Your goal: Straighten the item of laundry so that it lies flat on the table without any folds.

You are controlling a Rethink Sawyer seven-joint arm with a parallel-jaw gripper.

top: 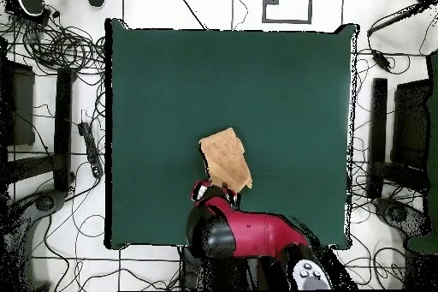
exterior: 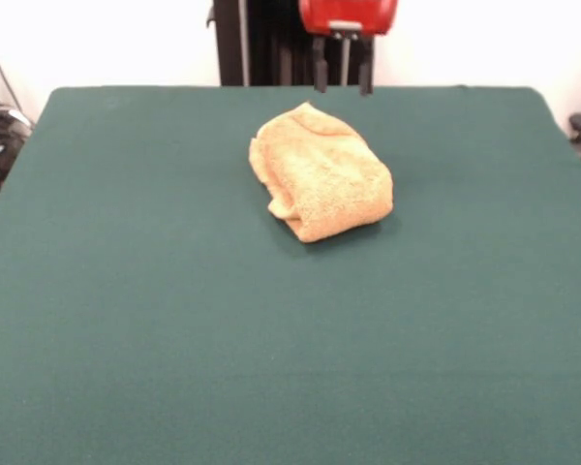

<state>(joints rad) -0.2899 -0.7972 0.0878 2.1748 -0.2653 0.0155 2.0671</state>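
Note:
The golden-orange towel (exterior: 320, 172) lies folded over into a thick rumpled bundle on the dark green table (exterior: 155, 320), a little beyond the table's middle towards the robot. My gripper (exterior: 343, 82) hangs at the top of the front view, above the table's far edge and just behind the towel, not touching it. Its two dark fingers (exterior: 321, 76) stand apart with nothing between them. In the overhead view the towel (top: 226, 158) lies just above the red arm (top: 244, 229), which covers the gripper. The table (top: 282, 83) is far bigger than the towel.
The black pedestal (exterior: 261, 39) stands behind the table's far edge. Cables and dark equipment (top: 60, 92) lie on the floor to the left and right of the table (top: 385, 134) in the overhead view.

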